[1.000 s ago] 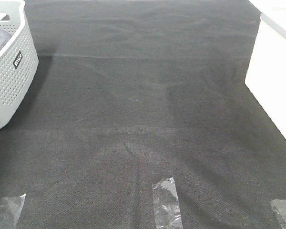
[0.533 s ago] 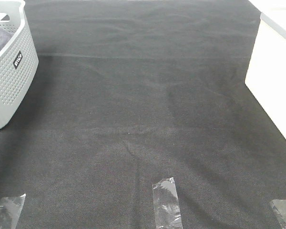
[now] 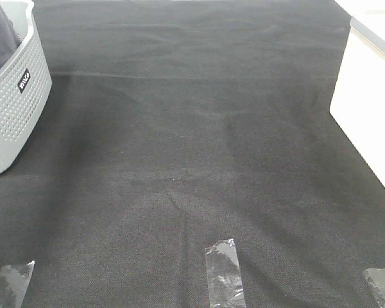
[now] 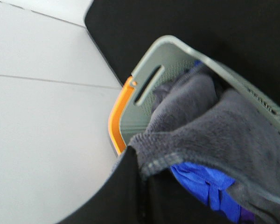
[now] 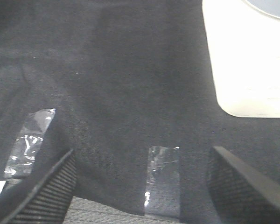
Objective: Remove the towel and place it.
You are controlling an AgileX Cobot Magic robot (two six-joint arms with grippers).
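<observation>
The grey-lavender plush towel (image 3: 0, 29) rises out of the perforated grey basket (image 3: 16, 109) at the far left of the exterior view. In the left wrist view the towel (image 4: 214, 126) drapes over the basket rim (image 4: 177, 49), and my left gripper (image 4: 142, 184) is shut on its stitched hem. Neither arm shows in the exterior view. My right gripper (image 5: 144, 196) stands open above the black cloth with nothing between its ribbed fingers (image 5: 49, 189).
A blue fabric item (image 4: 200, 184) lies under the towel in the basket, and an orange edge (image 4: 119, 116) runs beside it. A white container (image 3: 369, 96) stands at the right. Clear tape strips (image 3: 224, 269) mark the black cloth's near edge.
The towel has come up inside the basket; it now stands higher above the rim than a second ago. The right side of the scene looks the same.
</observation>
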